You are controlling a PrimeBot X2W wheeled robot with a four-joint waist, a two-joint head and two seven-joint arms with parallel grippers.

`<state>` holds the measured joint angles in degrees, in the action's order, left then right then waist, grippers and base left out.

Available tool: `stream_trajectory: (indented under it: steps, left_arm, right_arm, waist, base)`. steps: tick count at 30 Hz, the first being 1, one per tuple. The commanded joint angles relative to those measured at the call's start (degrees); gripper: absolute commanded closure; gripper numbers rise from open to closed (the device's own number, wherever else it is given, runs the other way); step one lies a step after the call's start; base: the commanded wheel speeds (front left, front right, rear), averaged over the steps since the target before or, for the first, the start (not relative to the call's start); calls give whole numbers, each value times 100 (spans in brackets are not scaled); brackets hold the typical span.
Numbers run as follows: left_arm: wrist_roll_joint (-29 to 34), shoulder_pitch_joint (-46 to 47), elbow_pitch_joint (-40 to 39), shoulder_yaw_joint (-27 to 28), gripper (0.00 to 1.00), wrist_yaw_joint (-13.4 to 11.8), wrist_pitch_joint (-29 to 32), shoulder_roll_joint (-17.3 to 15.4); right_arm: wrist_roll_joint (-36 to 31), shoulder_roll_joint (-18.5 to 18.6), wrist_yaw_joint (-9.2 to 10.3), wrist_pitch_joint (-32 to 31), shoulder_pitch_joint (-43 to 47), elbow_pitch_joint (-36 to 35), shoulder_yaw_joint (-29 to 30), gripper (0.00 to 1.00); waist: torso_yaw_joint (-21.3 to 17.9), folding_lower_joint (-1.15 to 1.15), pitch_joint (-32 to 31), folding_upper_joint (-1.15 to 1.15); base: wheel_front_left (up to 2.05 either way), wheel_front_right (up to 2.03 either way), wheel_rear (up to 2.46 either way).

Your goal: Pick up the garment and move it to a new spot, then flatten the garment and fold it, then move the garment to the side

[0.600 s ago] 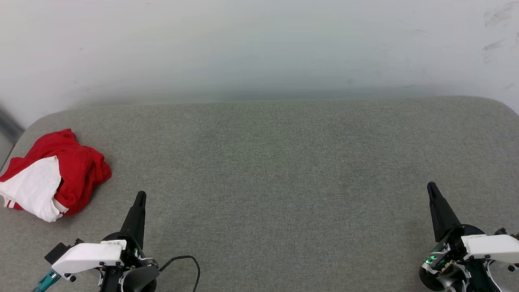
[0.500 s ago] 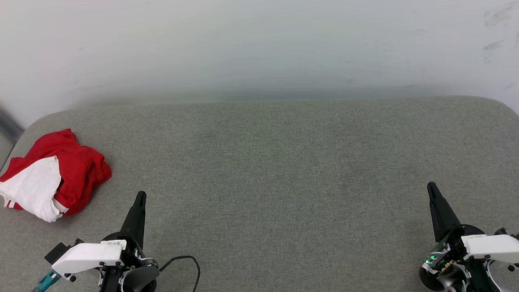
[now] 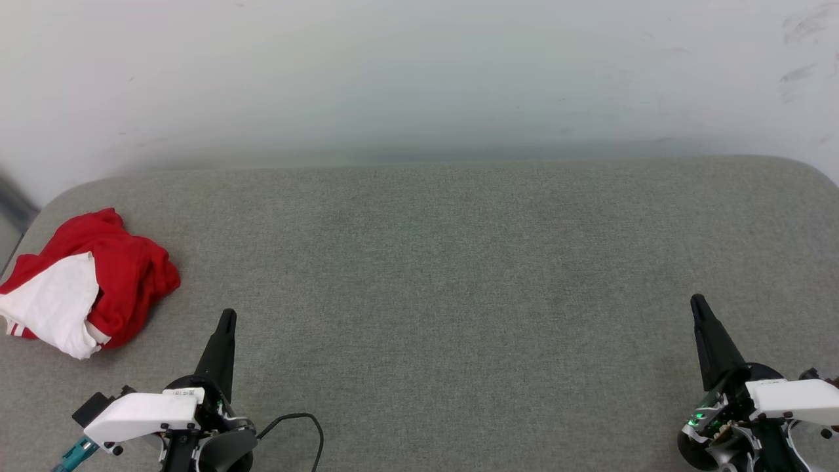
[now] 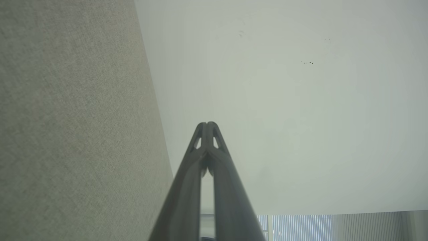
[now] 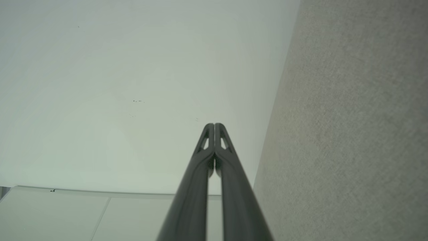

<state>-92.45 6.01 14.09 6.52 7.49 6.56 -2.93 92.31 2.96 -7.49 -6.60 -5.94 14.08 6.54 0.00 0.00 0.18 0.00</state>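
Left hand (image 3: 227,316) and right hand (image 3: 696,301): long dark tapered fingers (image 3: 216,357), white wrist covers (image 3: 141,414), a black cable (image 3: 298,414), green lights (image 3: 698,415).

Grey fabric table (image 3: 459,262) (rounded corners) against scuffed white wall (image 3: 393,78).

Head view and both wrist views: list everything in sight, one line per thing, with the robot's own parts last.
garment: one, red with a white sleeve and red-white striped trim, crumpled at the far left of the padded surface
padded surface: one, grey-green fabric, across the middle and bottom of the head view
wall: one, pale with a few scuffs, behind the surface
cable: one, black, looping on the surface beside the left arm
slatted panel: one, pale, bottom right of the left wrist view
left fingers: two, dark, pressed shut, lower left, apart from the garment
right fingers: two, dark, pressed shut, lower right
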Motion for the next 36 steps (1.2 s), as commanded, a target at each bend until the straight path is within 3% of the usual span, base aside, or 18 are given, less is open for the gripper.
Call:
stream_trajectory:
  steps: [1,19,20,30,36]
  left_arm:
    - [18,54,2,20,100,13,17,4]
    - [17,54,2,19,100,13,17,4]
    - [0,-5,10,-2,0,0,-4,2]
    - [123,-170,-20,-35,0,-1,-217,19]
    - [710,-157,-109,93,0,-39,-384,17]
  right_arm:
    - [22,-17,0,-4,-69,4,-8,100]
    - [21,-17,0,-4,-69,4,-7,100]
    - [-2,0,0,3,8,10,0,0]
    - [-149,-4,0,216,187,86,-27,0]
    - [-716,-4,0,382,212,-48,47,0]
  waist:
    - [0,0,0,0]
    - [0,0,0,0]
    - [0,0,0,0]
    - [-5,0,10,0]
    - [-12,0,20,0]
  base:
    - [0,0,0]
    - [0,0,0]
    - [0,0,0]
    - [0,0,0]
    - [0,0,0]
